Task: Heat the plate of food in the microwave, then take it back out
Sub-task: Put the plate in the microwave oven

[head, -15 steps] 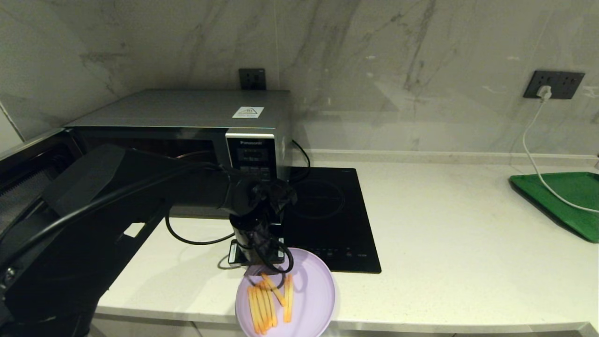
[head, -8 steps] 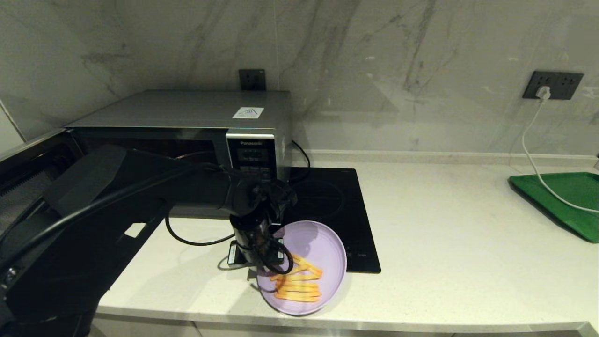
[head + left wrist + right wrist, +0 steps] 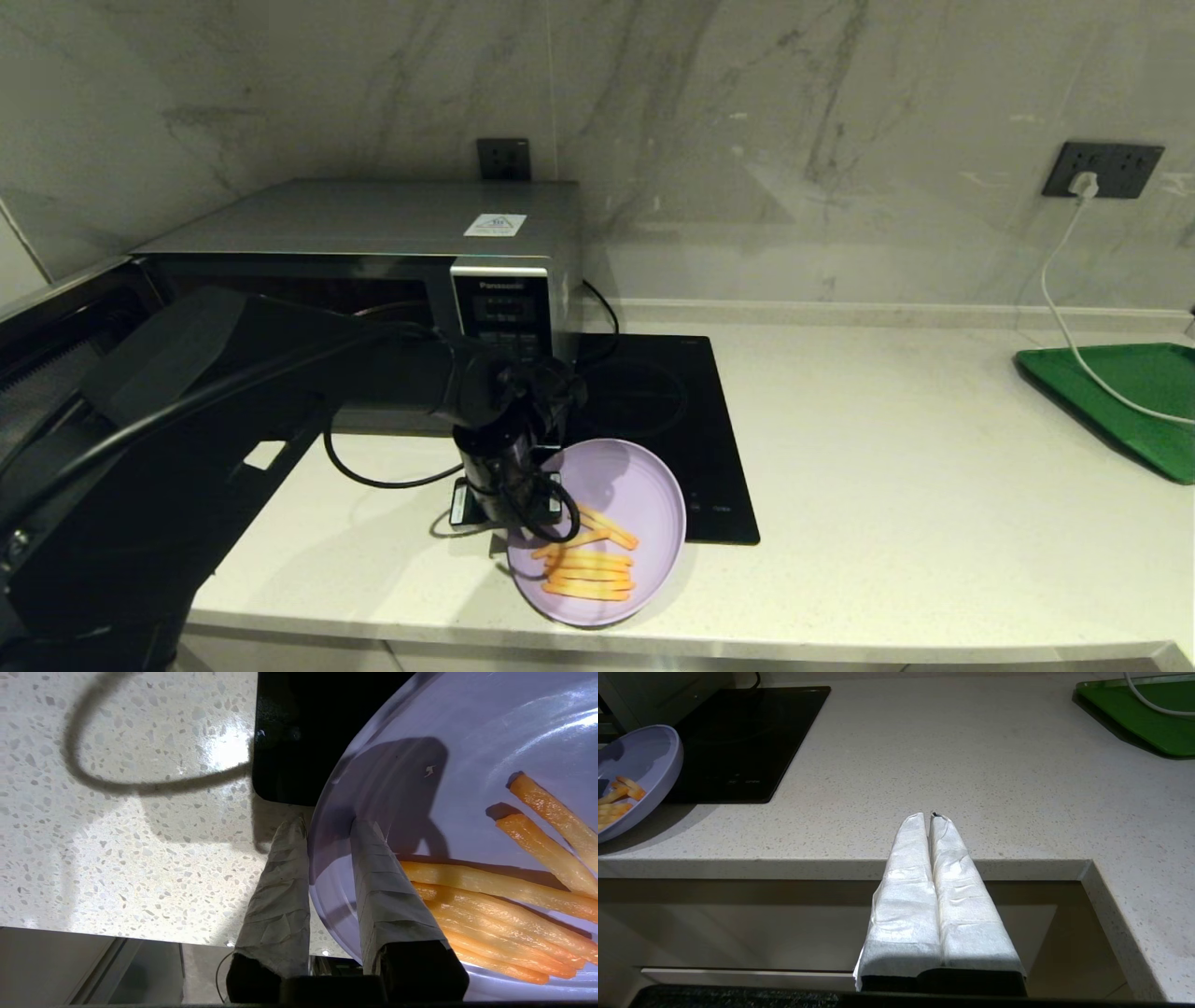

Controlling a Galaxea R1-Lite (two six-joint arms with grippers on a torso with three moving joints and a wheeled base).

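The lilac plate of food (image 3: 635, 485) is near the counter's front edge, partly over the black hob's front corner, with several orange-yellow fries (image 3: 588, 565) on it. My left gripper (image 3: 521, 534) points down and is closing on the plate's left rim. In the left wrist view one finger (image 3: 280, 891) is outside the rim and the other is inside the plate (image 3: 467, 732), beside the fries (image 3: 490, 891). The silver-grey microwave (image 3: 373, 219) stands behind my left arm, its door (image 3: 56, 327) swung open to the left. My right gripper (image 3: 930, 815) is shut and empty at the counter's front edge.
A flat black induction hob (image 3: 653, 420) lies right of the microwave. A green tray (image 3: 1120, 392) sits at the far right with a white cable (image 3: 1064, 308) running across it from a wall socket. The speckled counter (image 3: 887, 467) lies between hob and tray.
The plate has been turned from overhanging the counter's front edge to further back and right, onto the hob's corner; the fries now lie crosswise. The right arm has not moved.
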